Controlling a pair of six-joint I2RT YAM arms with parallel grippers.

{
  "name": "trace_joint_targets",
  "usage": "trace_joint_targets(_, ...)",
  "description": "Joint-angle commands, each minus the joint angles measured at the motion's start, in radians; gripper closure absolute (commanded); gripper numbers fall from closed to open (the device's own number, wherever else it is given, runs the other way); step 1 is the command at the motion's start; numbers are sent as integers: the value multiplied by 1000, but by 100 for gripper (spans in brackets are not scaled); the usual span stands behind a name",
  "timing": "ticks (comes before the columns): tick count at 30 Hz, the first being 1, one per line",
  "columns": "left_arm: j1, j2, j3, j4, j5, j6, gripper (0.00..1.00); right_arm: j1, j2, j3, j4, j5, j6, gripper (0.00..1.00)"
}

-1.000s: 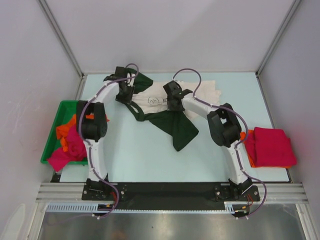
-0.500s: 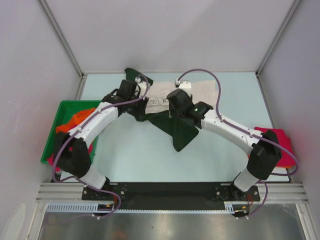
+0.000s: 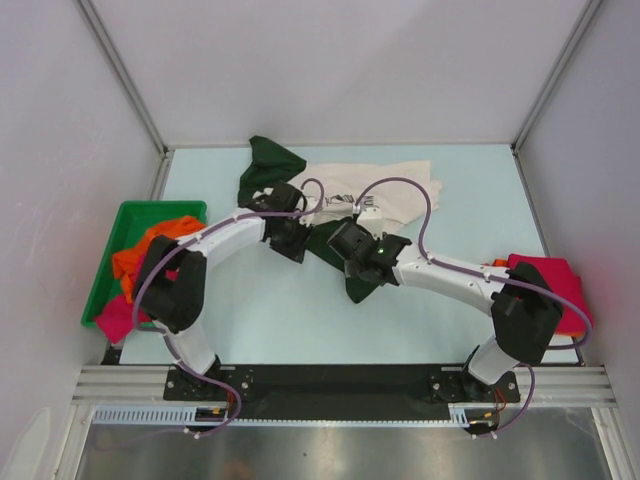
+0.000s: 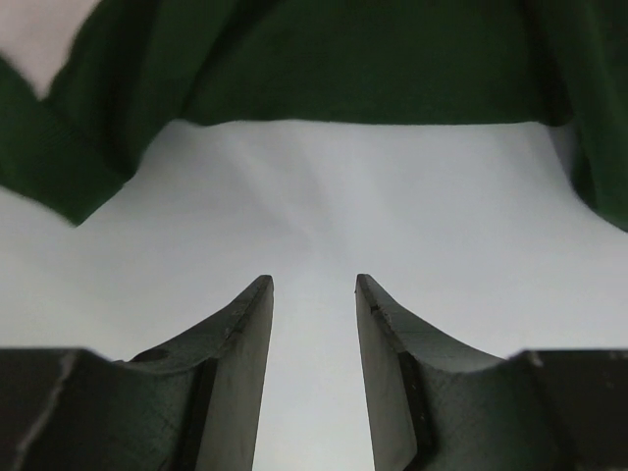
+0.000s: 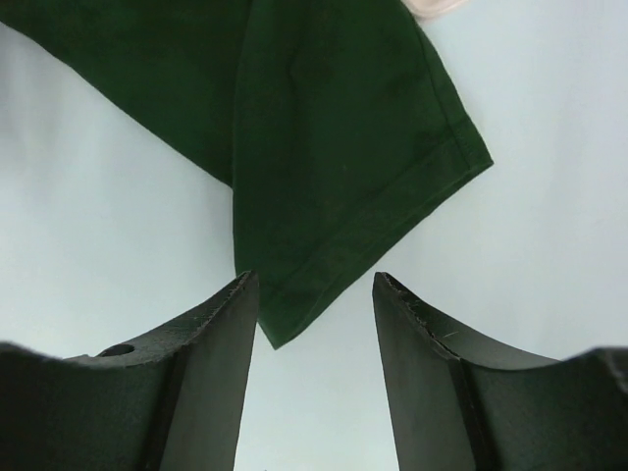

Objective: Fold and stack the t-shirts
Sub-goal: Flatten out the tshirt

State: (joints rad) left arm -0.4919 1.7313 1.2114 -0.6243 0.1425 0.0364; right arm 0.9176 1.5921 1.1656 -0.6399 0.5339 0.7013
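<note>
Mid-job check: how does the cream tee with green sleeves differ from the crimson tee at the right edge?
Pose: the cream tee lies opened out and rumpled; the crimson tee is a compact folded block.
Look: the cream tee has dark green sleeves and a black print; the crimson tee is plain.
Place: the cream tee lies centrally; the crimson tee is partly behind the right arm.
Both are soft cloth.

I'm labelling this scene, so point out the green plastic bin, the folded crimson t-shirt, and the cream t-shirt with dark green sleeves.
green plastic bin (image 3: 160, 207), top view, far rim.
folded crimson t-shirt (image 3: 545, 268), top view, top layer.
cream t-shirt with dark green sleeves (image 3: 405, 205), top view, cream body.
</note>
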Motion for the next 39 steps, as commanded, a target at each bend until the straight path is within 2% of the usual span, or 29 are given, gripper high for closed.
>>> trace_joint_targets(1, -91, 45, 66, 31, 25, -21, 55, 6, -31, -35, -6, 40, 58, 45)
trace_joint_targets(11, -111, 194, 226, 63, 20, -56, 55, 21, -98, -66, -46, 52, 112, 46)
trace_joint_targets(19, -112, 322, 286, 90, -30, -69, 54, 35, -139, -67, -99, 74, 141, 46)
trace_joint_targets(26, -111, 392, 313, 60, -141, -67, 54, 33, -142, -52, -104, 87, 130, 45)
trace_joint_targets(30, -108, 381, 280, 31, -240, -44, 57, 29, -132, -37, -99, 89, 121, 45)
trace_joint_targets(34, -79, 332, 183, 31, -310, -12, 60, 21, -126, -38, -72, 75, 112, 45)
trace_joint_targets(39, 21, 268, 117, 23, -339, 14, 60, 10, -115, -41, -40, 60, 93, 45)
